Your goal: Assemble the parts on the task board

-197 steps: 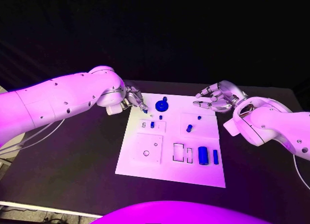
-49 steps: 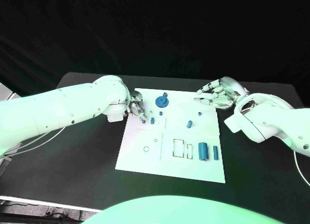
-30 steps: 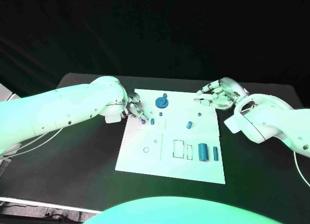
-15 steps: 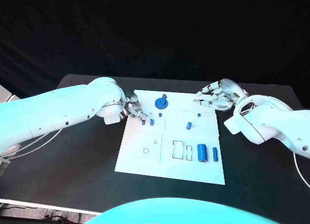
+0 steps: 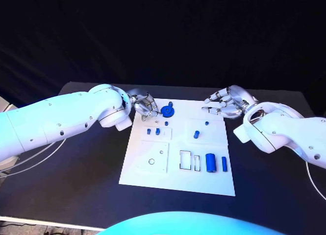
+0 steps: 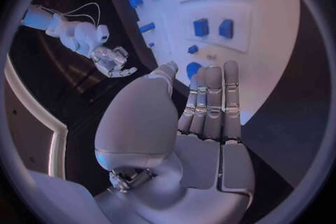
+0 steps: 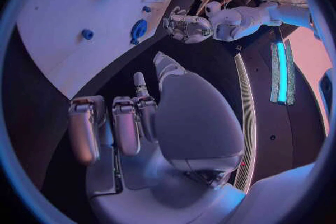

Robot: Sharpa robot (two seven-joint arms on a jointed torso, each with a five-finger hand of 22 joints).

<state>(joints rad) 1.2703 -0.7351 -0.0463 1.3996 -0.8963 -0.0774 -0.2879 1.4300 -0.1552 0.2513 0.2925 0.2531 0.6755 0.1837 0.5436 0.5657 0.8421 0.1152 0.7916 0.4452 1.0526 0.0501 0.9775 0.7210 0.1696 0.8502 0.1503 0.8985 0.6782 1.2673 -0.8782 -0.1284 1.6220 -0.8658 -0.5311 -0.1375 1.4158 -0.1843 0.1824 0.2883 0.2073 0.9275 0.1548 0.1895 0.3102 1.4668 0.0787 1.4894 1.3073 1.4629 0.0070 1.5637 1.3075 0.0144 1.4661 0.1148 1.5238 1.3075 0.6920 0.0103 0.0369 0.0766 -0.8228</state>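
While both hands hold nothing, left hand [image 5: 145,106] hovers fingers apart at the task board's [image 5: 178,177] far left corner, blue disc part [image 5: 167,111] just beside its fingertips; right hand [image 5: 224,103], fingers loosely curled, sits off the far right corner.

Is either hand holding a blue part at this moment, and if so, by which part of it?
Nothing is held. The left hand has its fingers straight over the task board, empty; the right hand is also empty, fingers apart.
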